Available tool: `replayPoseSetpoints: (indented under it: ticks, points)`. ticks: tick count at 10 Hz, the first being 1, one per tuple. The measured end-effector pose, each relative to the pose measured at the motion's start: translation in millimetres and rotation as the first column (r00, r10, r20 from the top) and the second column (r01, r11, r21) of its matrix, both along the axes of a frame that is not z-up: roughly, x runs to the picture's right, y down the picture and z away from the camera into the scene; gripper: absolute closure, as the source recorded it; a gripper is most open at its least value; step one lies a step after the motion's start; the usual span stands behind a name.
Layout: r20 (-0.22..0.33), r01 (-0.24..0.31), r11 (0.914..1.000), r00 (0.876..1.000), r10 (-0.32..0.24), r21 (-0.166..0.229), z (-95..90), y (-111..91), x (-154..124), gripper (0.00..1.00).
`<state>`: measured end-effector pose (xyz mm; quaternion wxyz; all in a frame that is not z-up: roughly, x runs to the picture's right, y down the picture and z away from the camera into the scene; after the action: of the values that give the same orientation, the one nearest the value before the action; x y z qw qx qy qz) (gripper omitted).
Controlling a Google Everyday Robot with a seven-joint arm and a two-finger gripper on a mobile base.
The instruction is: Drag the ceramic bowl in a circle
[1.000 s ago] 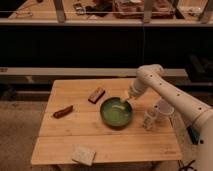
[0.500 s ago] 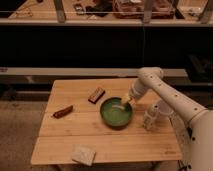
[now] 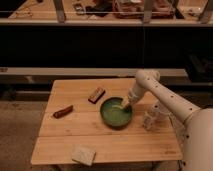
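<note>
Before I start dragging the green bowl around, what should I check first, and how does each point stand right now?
1. Gripper at the ceramic bowl: ok, it is at the bowl's far-right rim.
2. Secure hold on the rim: cannot tell.
3. Bowl upright and flat on the table: ok.
4. Room on the left: ok, the brown bar lies apart from the bowl, beyond its far-left side.
5. Room on the right: not ok, the pale object stands close beside the bowl; a wide circle might hit it.
6. Room in front: ok, the pale square pad lies near the table's front edge.
</note>
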<state>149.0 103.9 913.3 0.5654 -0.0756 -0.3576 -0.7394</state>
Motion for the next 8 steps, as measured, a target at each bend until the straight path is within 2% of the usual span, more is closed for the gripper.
replayPoseSetpoints:
  ticks: [2, 4, 6, 8]
  points:
    - [-0.013, 0.028, 0.9994, 1.0, -0.028, -0.022, 1.2, 5, -1, 0.48]
    - [-0.016, 0.042, 0.9986, 0.999, -0.042, -0.031, -3.2, 2, -8, 0.5]
    - [-0.009, 0.053, 0.9977, 0.999, -0.053, -0.043, -7.9, -2, -20, 0.7]
    - [-0.013, 0.063, 0.9959, 0.998, -0.064, -0.064, -7.4, 1, -25, 0.78]
